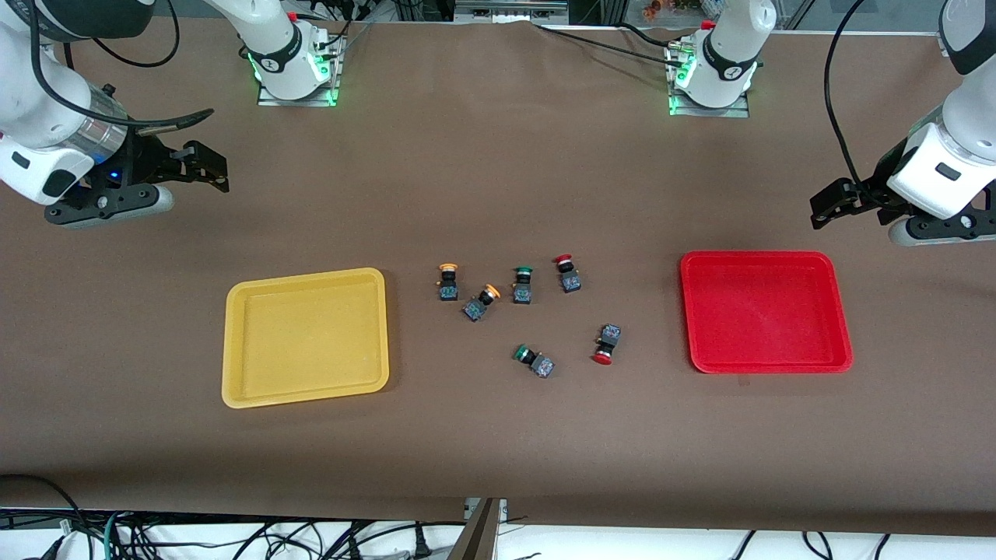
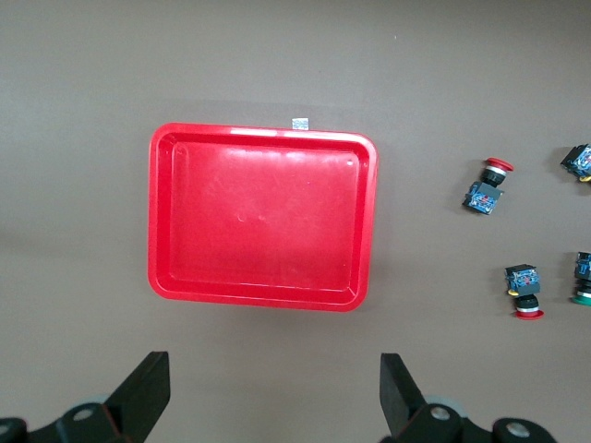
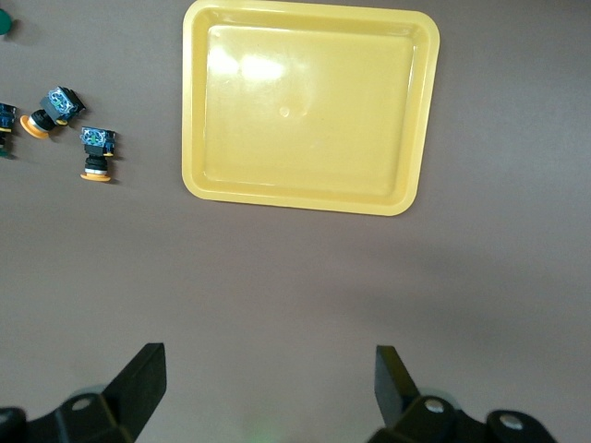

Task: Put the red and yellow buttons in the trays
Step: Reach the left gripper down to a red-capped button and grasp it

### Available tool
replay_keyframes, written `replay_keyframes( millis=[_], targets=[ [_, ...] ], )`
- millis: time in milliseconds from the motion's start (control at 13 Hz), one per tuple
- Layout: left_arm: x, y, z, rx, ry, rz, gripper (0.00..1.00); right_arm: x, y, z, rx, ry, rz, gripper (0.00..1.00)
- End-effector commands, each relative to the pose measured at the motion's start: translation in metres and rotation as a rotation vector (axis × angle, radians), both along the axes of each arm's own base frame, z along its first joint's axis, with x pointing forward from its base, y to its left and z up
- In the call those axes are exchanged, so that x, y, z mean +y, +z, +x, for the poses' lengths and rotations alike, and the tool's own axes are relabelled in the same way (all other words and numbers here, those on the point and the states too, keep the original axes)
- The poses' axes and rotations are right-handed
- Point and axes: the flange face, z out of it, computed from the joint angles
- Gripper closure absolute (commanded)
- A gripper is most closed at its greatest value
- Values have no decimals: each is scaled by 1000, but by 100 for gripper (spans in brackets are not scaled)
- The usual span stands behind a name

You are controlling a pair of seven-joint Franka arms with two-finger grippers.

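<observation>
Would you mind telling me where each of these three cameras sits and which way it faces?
Front view: high, across the table, facing both arms; shows yellow tray, red tray, the buttons between them, left tool and right tool.
Left wrist view: on the left arm, looking down at the red tray; its open fingers show.
Right wrist view: on the right arm, looking down at the yellow tray; its open fingers show.
Shared: each wrist view shares its tray with the front view.

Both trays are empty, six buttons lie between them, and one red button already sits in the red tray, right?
Not quite. The red tray holds nothing, as the left wrist view shows: both red buttons lie on the table between it and the yellow tray. The rest stands.
</observation>
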Motion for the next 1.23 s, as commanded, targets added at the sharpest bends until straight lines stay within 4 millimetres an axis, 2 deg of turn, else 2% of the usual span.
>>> replay_keyframes(
  millis=[0,308,385,462,615,769,846,1000,1077,1154],
  targets=[
    [3,4,1,5,-14,-13,0,-2,1,1,8,-18,6,0],
    [1,4,1,6,-17,-13,0,-4,-1,5,11,-4,2,0],
    [2,-2,4,16,-18,-13,0,-4,-2,5,13,-5,2,0],
    [-3,-16,9,42,-27,-15,0,-4,-4,5,16,-5,1,0],
    [-19,-85,26,182,-56,-19,0,0,-9,4,26,6,-5,0],
    [-23,-139,45,231,-62,-29,0,2,-13,7,30,8,-7,0],
    [-30,-153,63,178,-72,-37,0,0,-14,8,32,6,-7,0],
    [-58,-180,92,90,-151,-73,0,0,-14,9,31,6,-9,0],
    [-80,-195,104,42,-199,-127,0,2,-14,9,31,9,-9,0],
    [-93,-211,116,-4,-212,-185,0,2,-15,8,33,9,-7,0]
  ],
)
